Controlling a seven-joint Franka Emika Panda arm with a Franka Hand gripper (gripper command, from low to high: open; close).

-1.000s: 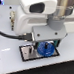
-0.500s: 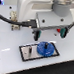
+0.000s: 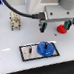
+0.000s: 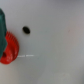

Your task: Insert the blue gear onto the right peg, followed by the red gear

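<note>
- We see the arm (image 3: 50, 5) reaching in from the top of the exterior view, its white body bulky above the counter (image 3: 9, 47), with a black cable arcing across to the exterior view's left.
- The wrist points down, and the claw (image 3: 54, 29) hangs under a dark crossbar, over the counter behind the plate.
- Its two dark fingers (image 3: 42, 28) stand well apart, so we read the claw as spread; nothing sits between them.
- The red gear (image 3: 61, 30) lies on the counter by the finger toward the exterior view's right. We cannot tell whether that finger touches it.
- In the wrist view the red gear (image 4: 8, 48) shows at the frame's edge, partly covered by a dark green finger (image 4: 2, 30). Contact is too blurred to judge.
- The blue gear (image 3: 45, 49) lies flat on the pale, dark-edged plate (image 3: 27, 52), on the half toward the exterior view's right, its hub up.
- It sits where the right peg stands; the peg's dark tip shows through its middle.
- The other half of the plate has no gear on it, and the left peg stands there in plain view.
- A pale boxy object (image 3: 15, 20) stands on the counter, well apart from the plate, toward the exterior view's left.
- A small dark spot (image 4: 26, 30) marks the white counter in the wrist view.
</note>
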